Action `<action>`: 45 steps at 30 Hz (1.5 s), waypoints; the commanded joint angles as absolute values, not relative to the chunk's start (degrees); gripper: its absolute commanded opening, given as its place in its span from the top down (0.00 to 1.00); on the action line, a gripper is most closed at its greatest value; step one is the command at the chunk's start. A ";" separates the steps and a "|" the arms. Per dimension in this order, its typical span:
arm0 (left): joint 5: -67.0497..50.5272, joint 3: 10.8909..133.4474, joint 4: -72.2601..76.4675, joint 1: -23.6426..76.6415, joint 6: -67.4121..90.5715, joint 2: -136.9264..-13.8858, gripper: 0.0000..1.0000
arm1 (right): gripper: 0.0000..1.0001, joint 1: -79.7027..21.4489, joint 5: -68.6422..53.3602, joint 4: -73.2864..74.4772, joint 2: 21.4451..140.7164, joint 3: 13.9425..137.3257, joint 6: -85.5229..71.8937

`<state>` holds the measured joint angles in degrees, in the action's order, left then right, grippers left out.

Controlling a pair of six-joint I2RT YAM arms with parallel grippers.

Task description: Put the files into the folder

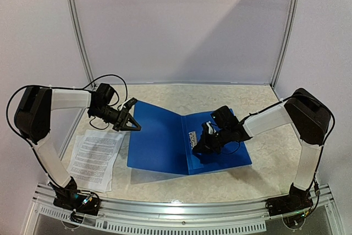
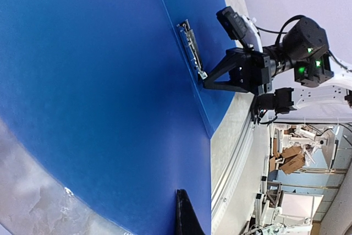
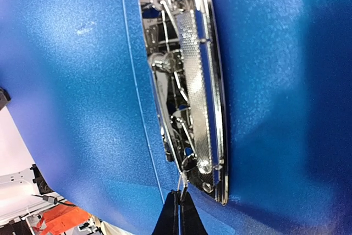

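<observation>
folder (image 1: 157, 141): grainy blue plastic (open); clip (image 3: 190, 81): perforated chrome; files (image 1: 96, 158): printed sheets

- Folder (image 1: 159, 138): royal blue, lies open like a book mid-table, inside up; metal clip (image 3: 190, 86) just right of the spine.
- Files (image 1: 97, 158): white printed sheets, flat on the table (image 1: 264, 163) just left of the folder, slightly skewed.

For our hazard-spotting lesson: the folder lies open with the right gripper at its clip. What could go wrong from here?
The right gripper pinches only a thin wire at the end of the clip, so it may slip off. The files lie outside the folder, beside the left arm, which could brush them askew.
</observation>
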<state>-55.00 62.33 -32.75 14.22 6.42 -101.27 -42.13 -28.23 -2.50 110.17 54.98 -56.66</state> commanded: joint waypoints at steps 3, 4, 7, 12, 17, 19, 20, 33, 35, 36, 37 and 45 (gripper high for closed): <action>-52.87 64.05 -34.60 12.66 2.56 -100.57 1.00 | 1.00 -38.41 -19.95 4.20 112.11 48.62 -58.03; -52.82 64.07 -34.63 12.66 2.57 -100.66 1.00 | 1.00 -38.40 -19.87 4.30 112.43 48.65 -57.82; -52.89 64.20 -34.84 12.59 2.27 -100.96 1.00 | 1.00 -38.26 -19.75 3.38 114.43 48.53 -57.78; -51.51 64.34 -35.60 12.56 1.50 -100.62 1.00 | 1.00 -37.70 -18.52 4.16 114.24 48.29 -57.88; -50.72 64.51 -35.93 12.50 1.08 -100.68 1.00 | 1.00 -37.37 -17.01 8.63 109.62 50.47 -55.86; -50.12 64.60 -36.08 12.50 0.89 -100.64 1.00 | 1.00 -37.40 -16.38 10.02 108.80 51.44 -55.08; -50.09 64.60 -36.06 12.55 0.80 -100.64 1.00 | 1.00 -37.36 -16.18 10.17 108.66 51.43 -54.80; -50.25 64.84 -36.27 12.57 0.69 -101.56 1.00 | 1.00 -37.38 -12.17 10.72 116.47 50.68 -53.96; -50.63 64.94 -36.47 12.63 0.70 -102.02 1.00 | 1.00 -37.38 -12.97 9.53 117.60 50.86 -54.17; -50.78 64.95 -36.58 12.61 0.70 -102.16 1.00 | 1.00 -37.46 -13.28 9.07 118.06 50.89 -54.35; -50.86 64.97 -36.59 12.65 0.70 -102.29 1.00 | 1.00 -37.47 -13.24 8.87 118.75 50.82 -54.56; -48.39 65.30 -37.30 12.46 0.00 -101.77 1.00 | 1.00 -37.28 -13.28 13.55 112.24 51.90 -53.07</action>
<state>-51.31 63.94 -34.72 14.20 2.76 -101.78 -40.47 -25.67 -7.11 112.18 54.48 -54.39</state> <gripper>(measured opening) 0.026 0.006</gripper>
